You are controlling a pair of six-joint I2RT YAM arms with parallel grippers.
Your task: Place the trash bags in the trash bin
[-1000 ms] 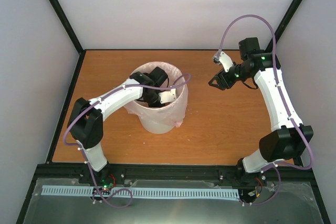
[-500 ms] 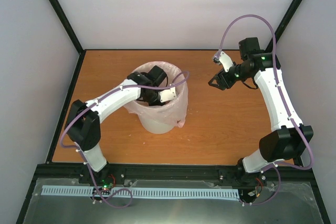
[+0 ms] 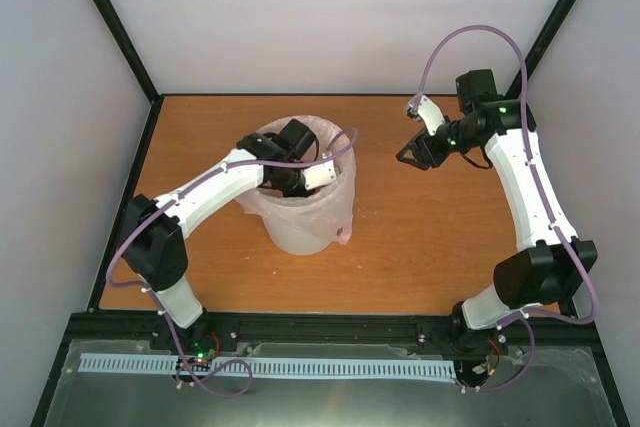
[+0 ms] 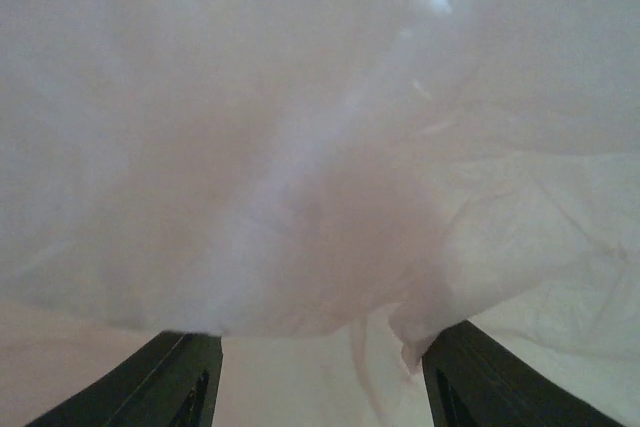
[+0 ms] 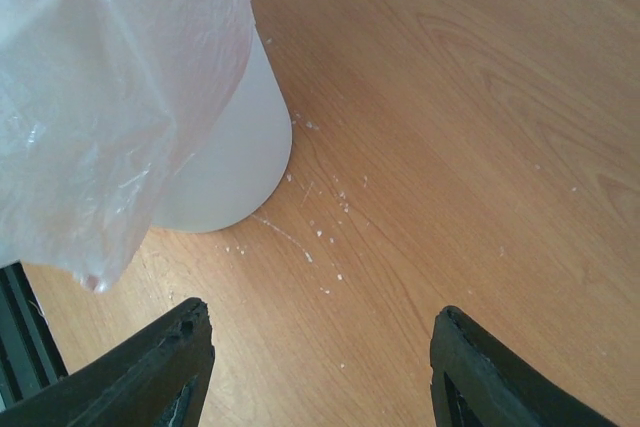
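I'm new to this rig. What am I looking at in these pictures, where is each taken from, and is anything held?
A left arm and a right arm are bolted at the near edge of a wooden table. The overhead picture looks down on both; the other two come from cameras on each wrist, with black fingers at the bottom edge. A white trash bin stands on the table, a pink trash bag lining it and draped over its rim. The left gripper reaches inside the bag, jaws apart. The right gripper hovers aside, open and empty.

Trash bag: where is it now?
In the top view, the trash bag lines the trash bin left of centre, draped over its rim, left gripper inside.
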